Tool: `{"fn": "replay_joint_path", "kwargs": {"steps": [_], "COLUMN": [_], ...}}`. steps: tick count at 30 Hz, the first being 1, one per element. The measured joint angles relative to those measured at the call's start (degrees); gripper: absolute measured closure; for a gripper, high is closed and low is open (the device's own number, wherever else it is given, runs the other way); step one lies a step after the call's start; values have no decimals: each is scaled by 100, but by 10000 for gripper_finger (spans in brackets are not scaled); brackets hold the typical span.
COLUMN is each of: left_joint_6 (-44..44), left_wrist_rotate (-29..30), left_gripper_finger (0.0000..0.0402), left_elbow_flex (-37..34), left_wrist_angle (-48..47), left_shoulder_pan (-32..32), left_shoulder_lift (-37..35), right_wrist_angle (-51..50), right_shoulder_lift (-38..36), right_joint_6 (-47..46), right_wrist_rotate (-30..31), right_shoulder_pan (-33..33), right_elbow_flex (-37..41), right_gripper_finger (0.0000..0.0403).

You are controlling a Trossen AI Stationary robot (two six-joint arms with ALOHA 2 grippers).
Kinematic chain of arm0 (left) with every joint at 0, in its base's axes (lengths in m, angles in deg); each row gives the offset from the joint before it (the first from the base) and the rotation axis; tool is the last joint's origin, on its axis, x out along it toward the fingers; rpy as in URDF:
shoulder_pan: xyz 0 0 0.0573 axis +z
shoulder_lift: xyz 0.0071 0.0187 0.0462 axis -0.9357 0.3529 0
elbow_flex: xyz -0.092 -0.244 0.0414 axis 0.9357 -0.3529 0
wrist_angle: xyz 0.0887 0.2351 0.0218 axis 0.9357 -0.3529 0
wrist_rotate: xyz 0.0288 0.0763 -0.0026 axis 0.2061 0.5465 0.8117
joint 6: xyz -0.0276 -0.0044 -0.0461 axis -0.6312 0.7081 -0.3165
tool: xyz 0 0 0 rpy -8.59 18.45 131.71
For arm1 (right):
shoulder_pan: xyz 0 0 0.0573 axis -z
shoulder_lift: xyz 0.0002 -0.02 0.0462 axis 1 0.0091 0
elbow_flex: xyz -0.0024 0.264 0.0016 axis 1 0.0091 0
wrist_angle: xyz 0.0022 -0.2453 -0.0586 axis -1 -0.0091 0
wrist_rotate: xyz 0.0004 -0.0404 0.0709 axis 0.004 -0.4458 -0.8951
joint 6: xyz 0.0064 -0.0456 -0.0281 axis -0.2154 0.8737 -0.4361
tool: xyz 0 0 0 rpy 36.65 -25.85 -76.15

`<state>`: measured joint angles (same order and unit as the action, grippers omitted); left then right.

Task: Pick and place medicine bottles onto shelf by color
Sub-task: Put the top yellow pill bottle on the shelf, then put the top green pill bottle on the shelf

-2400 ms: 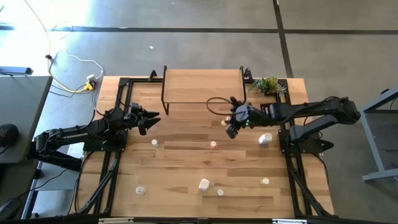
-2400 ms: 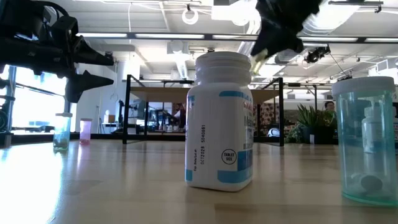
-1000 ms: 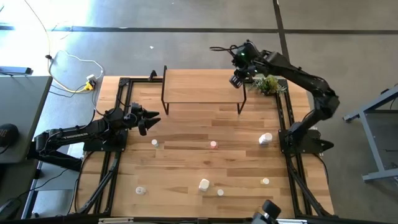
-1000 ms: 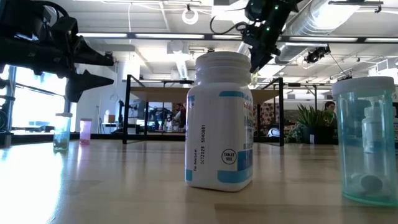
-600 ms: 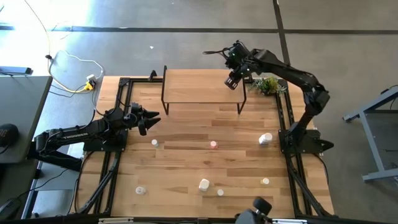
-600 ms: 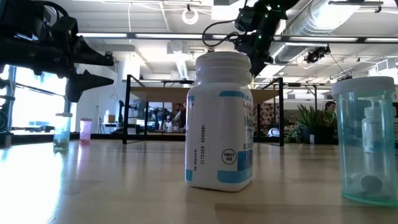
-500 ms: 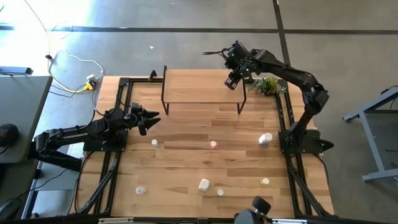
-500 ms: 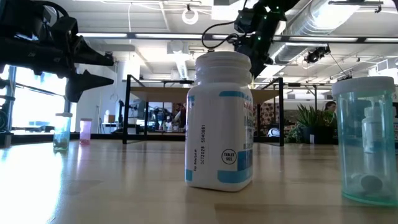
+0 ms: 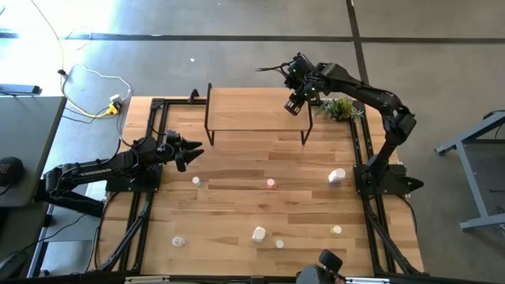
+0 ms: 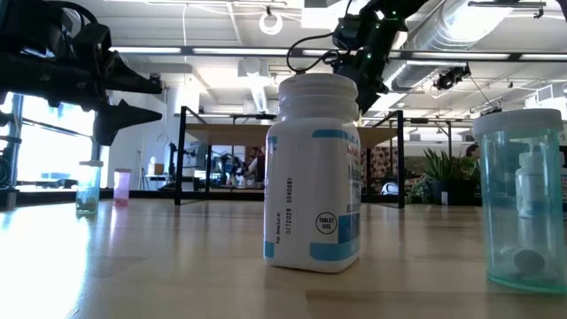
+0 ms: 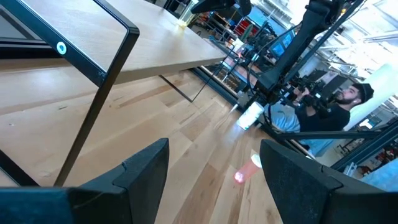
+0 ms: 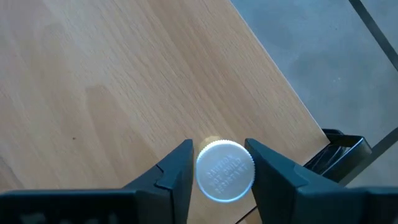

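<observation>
My right gripper point(image 9: 293, 104) is over the right part of the shelf point(image 9: 252, 110), opening around a small yellow-tinted bottle with a white cap point(image 12: 225, 171). The bottle also shows in the left wrist view point(image 11: 183, 21), at the shelf top's far end. My left gripper point(image 9: 192, 151) is open and empty at the table's left, above the wood. Several small bottles stand on the table, among them a pink one point(image 9: 271, 184) and a larger white one point(image 9: 337, 176). My right gripper is letting go of the bottle at the sides of its white cap point(image 12: 208, 175), between its two fingers. The fingers come from above, pointing down. The bottle is upright below them, over the shelf top point(image 12: 124, 74). Whether its base rests on the shelf, I cannot tell.
A small green plant point(image 9: 339, 106) stands just right of the shelf. In the low view a white bottle with a blue label point(image 10: 312, 173) and a translucent bottle point(image 10: 523, 199) stand close to the camera. Black rails run along both sides of the table.
My right gripper, with the bottle, has gone a little toward the table's left over the shelf's right part and then nearly stopped. Before that it went from the table's middle to the shelf.
</observation>
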<state>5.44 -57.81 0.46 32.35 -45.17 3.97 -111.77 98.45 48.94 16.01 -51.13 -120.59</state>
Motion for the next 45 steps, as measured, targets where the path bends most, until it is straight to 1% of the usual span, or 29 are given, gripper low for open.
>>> {"fn": "replay_joint_path", "kwargs": {"steps": [5, 8, 10, 13, 18, 24, 27, 30, 33, 37, 40, 43, 45], "left_joint_6": [-2, -24, -252, -584, -651, -671, -836, -891, -570, -39, 265, 506, 678], "left_wrist_rotate": [-17, -20, -37, -43, -43, -86, -213, -218, -197, -466, -984, -1478, -1595], "left_gripper_finger": [161, 161, 161, 161, 158, 135, 127, 131, 140, 150, 152, 152, 152], "left_elbow_flex": [0, 0, -1, 0, 0, 0, 34, 146, 365, 742, 1042, 1402, 1655], "left_wrist_angle": [5, 64, 92, 75, 28, 19, 15, 31, 26, 4, -100, -661, -1191], "left_shoulder_pan": [2, 2, 1, 2, 1, 2, 0, -23, -33, -33, -33, -39, -76], "left_shoulder_lift": [0, 0, 0, 1, 0, 2, 2, 2, 2, 7, 56, 144, 231], "right_wrist_angle": [-2, 9, 9, 14, 75, 224, 286, 291, 298, 300, 304, 306, 306], "right_shoulder_lift": [0, 0, -6, -76, -287, -654, -853, -1039, -1197, -1352, -1445, -1489, -1495], "right_joint_6": [3, 4, -8, -39, -160, -352, -470, -509, -620, -800, -813, -954, -1038], "right_wrist_rotate": [23, 191, 219, 213, 206, 300, 302, 305, 306, 310, 317, 319, 318], "right_shoulder_pan": [0, -2, -2, -2, -2, -2, -2, -21, -24, -22, -22, -22, -22], "right_elbow_flex": [0, 0, 0, 1, 2, 2, 2, 2, 2, 2, 2, 2, 2], "right_gripper_finger": [232, 216, 210, 207, 206, 206, 206, 206, 206, 206, 206, 206, 206]}}
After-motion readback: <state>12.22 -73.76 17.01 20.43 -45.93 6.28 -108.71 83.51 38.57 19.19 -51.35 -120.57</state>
